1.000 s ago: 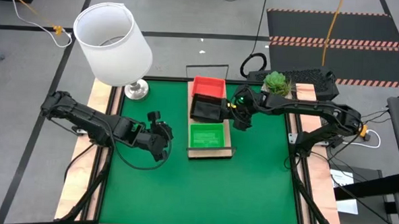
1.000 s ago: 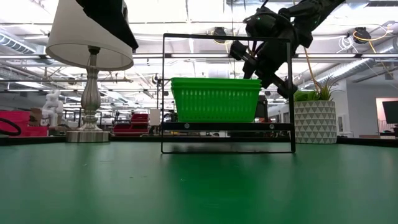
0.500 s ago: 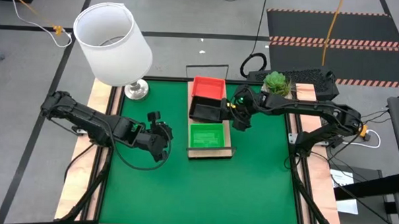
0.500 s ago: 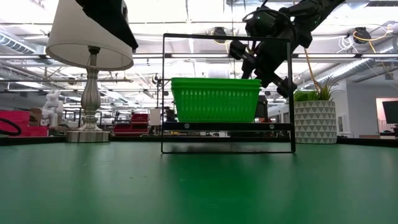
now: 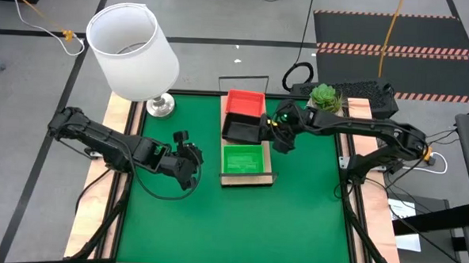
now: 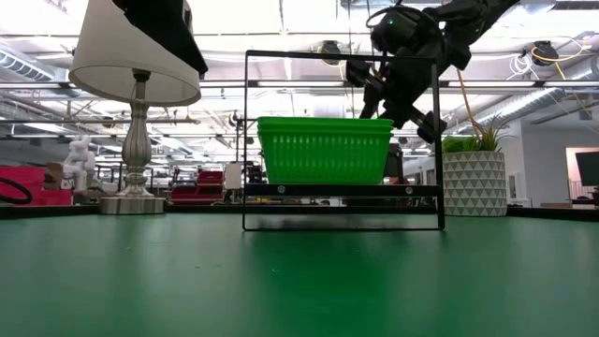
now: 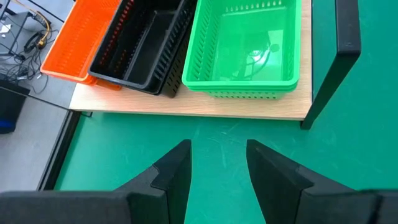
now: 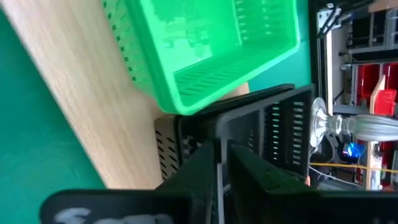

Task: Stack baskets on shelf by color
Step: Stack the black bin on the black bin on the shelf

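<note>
On the light-wood shelf (image 5: pixel 231 179) stand an orange-red basket (image 5: pixel 245 103) at the far end, black baskets (image 5: pixel 241 129) in the middle and a green basket (image 5: pixel 243 160) at the near end. My right gripper (image 5: pixel 275 135) is at the black stack's right side, shut on the top black basket (image 8: pixel 273 134). In the low view the green basket (image 6: pixel 324 150) hides the black ones. My left gripper (image 7: pixel 217 168) hovers open over the green mat, left of the shelf, facing the green basket (image 7: pixel 244 50). My right gripper pinches the right-hand wall's rim (image 8: pixel 219 148) of the top black basket between its two fingers. The fingers (image 8: pixel 249 171) come from the table's right side, slanting down. The basket sits over another black slatted wall (image 8: pixel 165 149) on the shelf plank (image 8: pixel 81 81).
A white-shaded lamp (image 5: pixel 135 52) stands at the mat's far left corner. A potted plant (image 5: pixel 325 97) stands at the far right. The shelf's black wire frame ends (image 6: pixel 248 140) rise at both ends. Bare green mat (image 5: pixel 238 223) lies near the shelf.
My right gripper has risen a little in the low view, still shut on the black basket. The left arm has kept still.
</note>
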